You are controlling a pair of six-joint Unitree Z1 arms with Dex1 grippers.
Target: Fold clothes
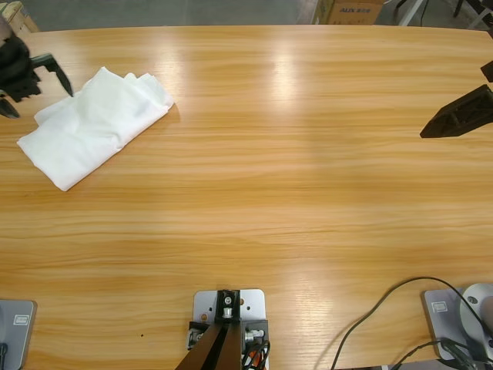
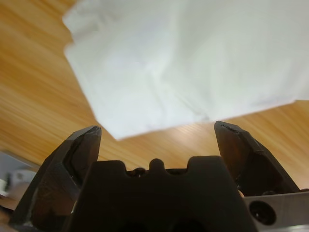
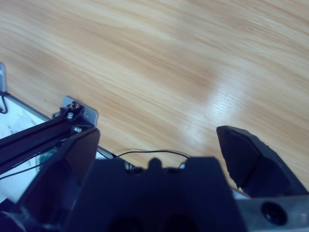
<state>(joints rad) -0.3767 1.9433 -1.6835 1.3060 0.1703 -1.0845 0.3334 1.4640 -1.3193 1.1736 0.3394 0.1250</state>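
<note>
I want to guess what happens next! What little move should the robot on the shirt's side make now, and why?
Probably draw the left gripper back from the folded white T-shirt. It is open, holds nothing, and the shirt already lies in a compact bundle on the table. The right gripper waits far off.

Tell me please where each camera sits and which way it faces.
High view: fixed above the table, looking down; the folded white T-shirt lies at far left, the left hand beside it, the right hand at the right edge.
Left wrist view: on the left arm, looking along its open hand at the T-shirt.
Right wrist view: on the right arm, looking along its open hand at bare table.
High and left wrist views share the T-shirt.
</note>
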